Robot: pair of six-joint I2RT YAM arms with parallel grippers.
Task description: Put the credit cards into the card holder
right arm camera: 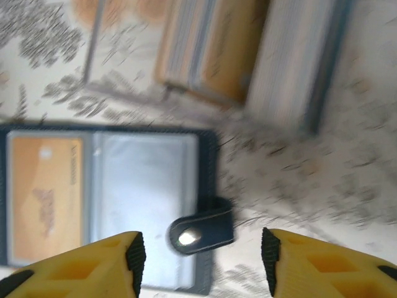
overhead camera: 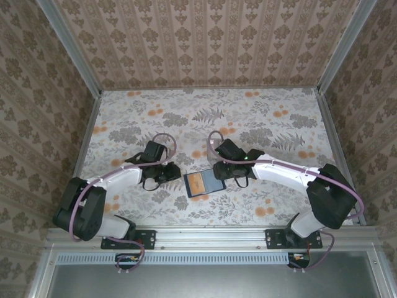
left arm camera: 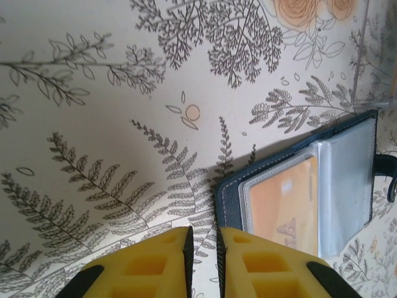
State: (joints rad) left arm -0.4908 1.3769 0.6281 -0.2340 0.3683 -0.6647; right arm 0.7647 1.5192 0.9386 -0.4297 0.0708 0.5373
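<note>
Between the two grippers, on the floral table (overhead camera: 248,118), the card holder (overhead camera: 203,184) lies open and flat. From the left wrist I see an orange card (left arm camera: 285,198) under its clear sleeve, its lower end partly hidden by a gripper finger. My left gripper (left arm camera: 203,261) sits just beside the holder's corner, jaws nearly together with only a thin slit, nothing in them. My right gripper (right arm camera: 201,251) is spread wide above the clasp tab (right arm camera: 200,228), holding nothing. That view is smeared: beyond the holder a stack of cards (right arm camera: 214,49) shows, but I cannot count them.
</note>
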